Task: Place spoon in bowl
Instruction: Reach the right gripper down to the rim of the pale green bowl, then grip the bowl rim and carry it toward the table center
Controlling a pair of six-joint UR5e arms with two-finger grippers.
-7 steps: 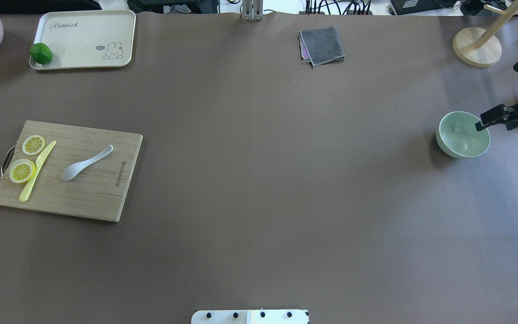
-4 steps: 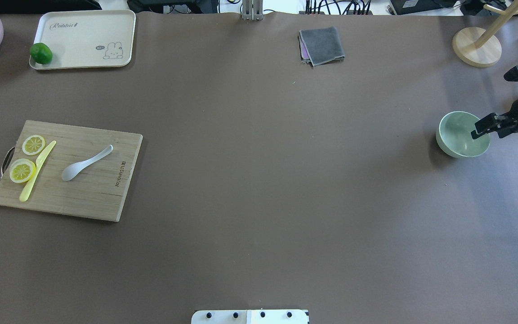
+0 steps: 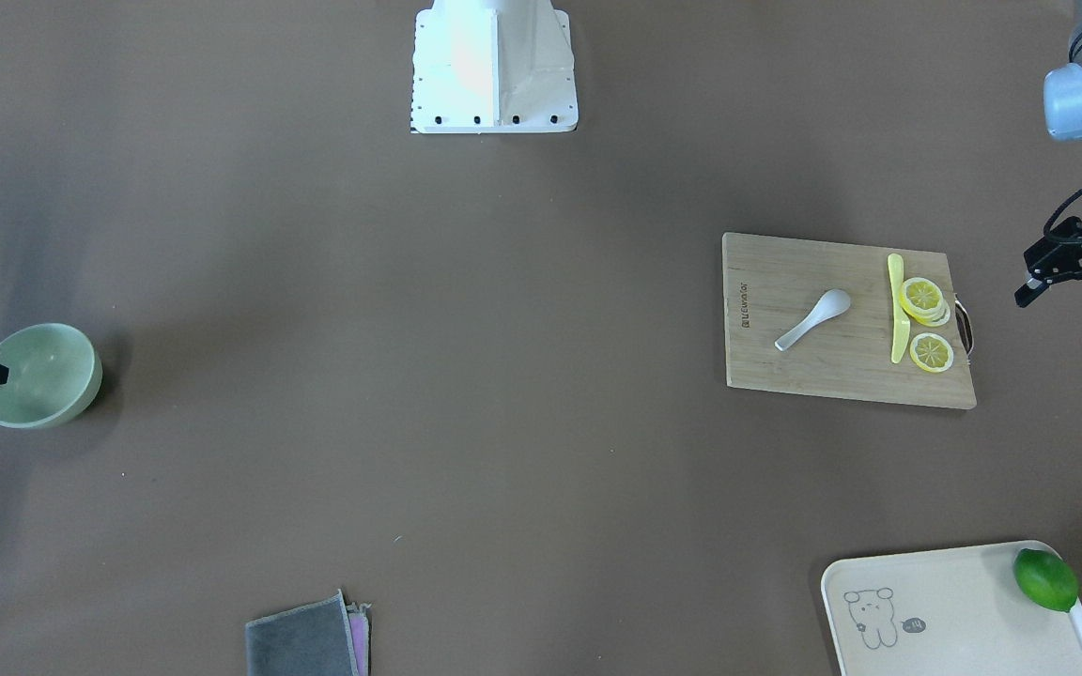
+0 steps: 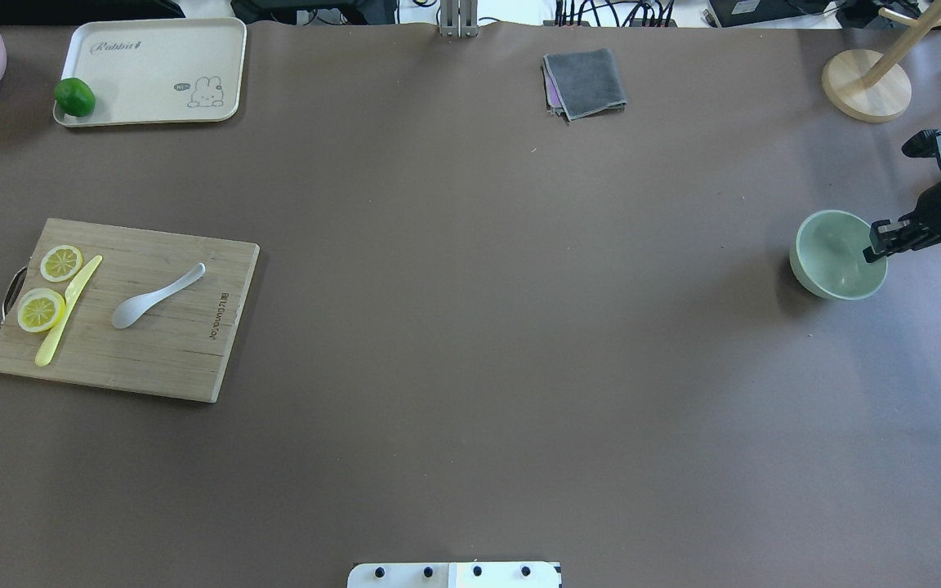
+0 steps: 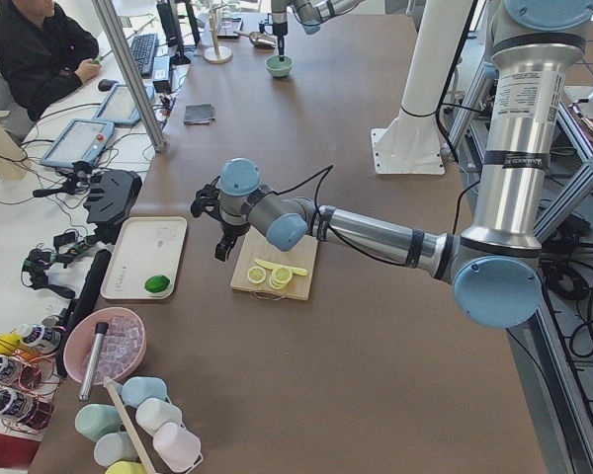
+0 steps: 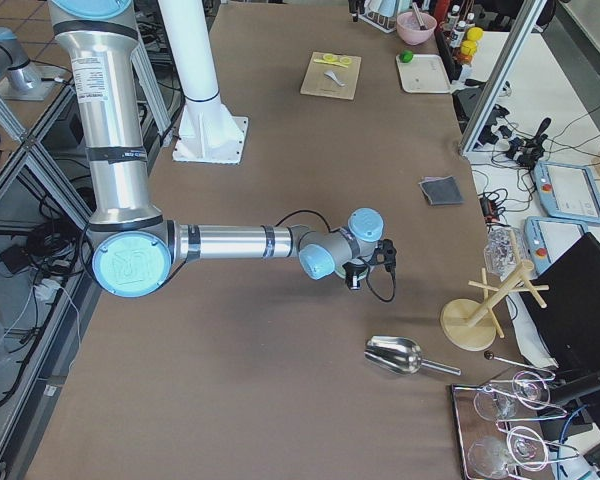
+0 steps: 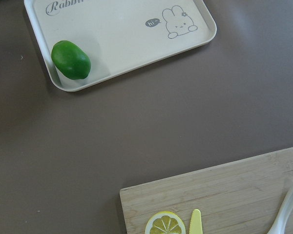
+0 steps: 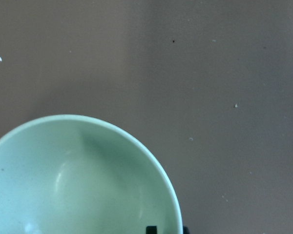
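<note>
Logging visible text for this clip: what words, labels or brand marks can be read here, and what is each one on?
"Rabbit": script lettering in one corner of the cream tray.
"hi": in a small speech bubble beside the rabbit drawing on the same tray.
Dark brand mark along one short edge of the cutting board: too blurred to read.
No other text can be read.

Left pincer [image 3: 1067, 310] hangs spread wide at the tabletop's [image 4: 470, 343] left edge; right pincer [image 4: 875, 245] clamps the bowl [image 4: 828, 245] rim at the right edge.
</note>
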